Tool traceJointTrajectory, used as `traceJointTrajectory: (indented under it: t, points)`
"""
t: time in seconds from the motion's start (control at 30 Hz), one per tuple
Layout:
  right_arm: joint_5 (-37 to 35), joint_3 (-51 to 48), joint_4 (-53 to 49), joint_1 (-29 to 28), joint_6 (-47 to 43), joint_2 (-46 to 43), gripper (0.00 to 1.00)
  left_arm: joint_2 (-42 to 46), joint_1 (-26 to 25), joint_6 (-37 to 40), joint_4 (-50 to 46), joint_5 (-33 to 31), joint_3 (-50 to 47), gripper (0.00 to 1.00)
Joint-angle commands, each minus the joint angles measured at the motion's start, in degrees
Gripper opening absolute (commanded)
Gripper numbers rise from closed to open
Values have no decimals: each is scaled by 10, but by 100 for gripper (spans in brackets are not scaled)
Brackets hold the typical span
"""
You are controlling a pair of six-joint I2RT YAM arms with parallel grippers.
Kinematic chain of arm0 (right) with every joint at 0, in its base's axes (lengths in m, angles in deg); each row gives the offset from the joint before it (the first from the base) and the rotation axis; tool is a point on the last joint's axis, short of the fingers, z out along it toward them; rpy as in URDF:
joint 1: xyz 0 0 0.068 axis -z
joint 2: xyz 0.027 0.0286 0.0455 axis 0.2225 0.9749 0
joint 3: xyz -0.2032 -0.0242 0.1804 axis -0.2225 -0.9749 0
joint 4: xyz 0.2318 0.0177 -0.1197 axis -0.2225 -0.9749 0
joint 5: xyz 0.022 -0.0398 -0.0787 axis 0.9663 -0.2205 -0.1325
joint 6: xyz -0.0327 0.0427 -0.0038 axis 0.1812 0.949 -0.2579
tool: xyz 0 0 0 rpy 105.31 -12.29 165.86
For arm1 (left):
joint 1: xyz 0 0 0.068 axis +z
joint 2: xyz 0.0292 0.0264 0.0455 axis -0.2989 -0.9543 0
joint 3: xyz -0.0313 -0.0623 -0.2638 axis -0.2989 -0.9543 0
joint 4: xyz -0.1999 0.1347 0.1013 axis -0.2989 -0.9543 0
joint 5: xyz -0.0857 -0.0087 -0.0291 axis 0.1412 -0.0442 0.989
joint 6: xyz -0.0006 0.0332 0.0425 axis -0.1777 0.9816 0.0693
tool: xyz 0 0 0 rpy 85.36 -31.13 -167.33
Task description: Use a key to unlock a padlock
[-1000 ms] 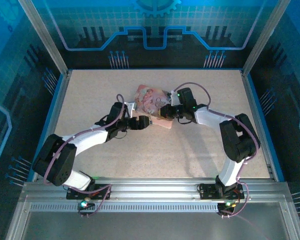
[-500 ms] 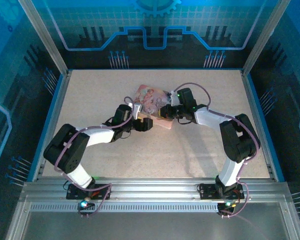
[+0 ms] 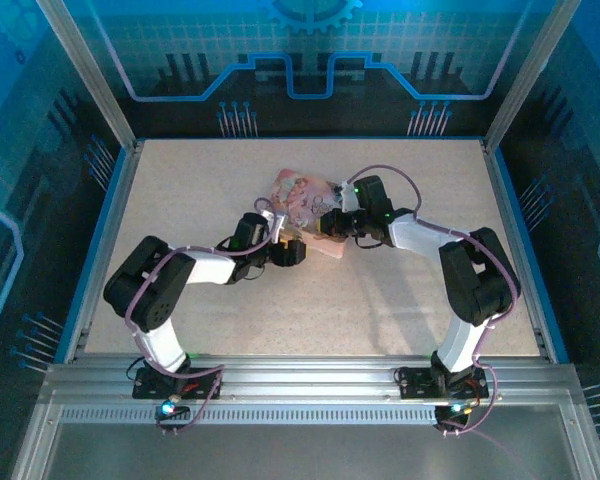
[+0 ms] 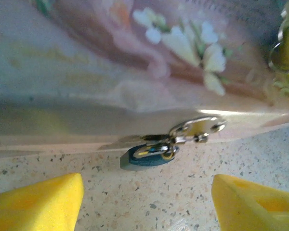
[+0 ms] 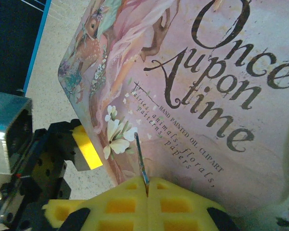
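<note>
step: looks like the lining-up stage. The key's picked up but not in the lock yet.
padlock (image 4: 147, 158): centre of the left wrist view, hanging off the hasp on the tin's (image 4: 135, 57) front edge, low against the bench (image 4: 197, 211).
left end effector (image 4: 147, 192): released, with a yellow finger either side below the padlock.
right end effector (image 5: 147, 188): clenched on the key (image 5: 140, 161), bottom centre, blade poking up over the lid.
next: I'd guess left steadies the lock body and right brings the key tip in. Can't see the keyhole.
vs earlier: in the top view the left elbow has swung up and right, and its end effector has nudged towards the tin. Right arm same.
</note>
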Motion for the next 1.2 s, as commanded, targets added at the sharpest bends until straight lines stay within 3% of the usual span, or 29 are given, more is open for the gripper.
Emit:
traceJointTrajectory:
  t: [0.0,0.47,0.8,1.17]
  points:
    - [-15,-8,-77,-16,6,23,0,-14,-5,10,28,17,15,71]
    - [-12,-4,-76,-21,7,28,0,-37,-9,-1,39,21,34,64]
    - [-9,-1,-72,-23,9,32,0,-41,-15,-13,39,29,41,52]
    - [-7,1,-70,-25,9,34,0,-49,-24,-24,42,19,42,50]
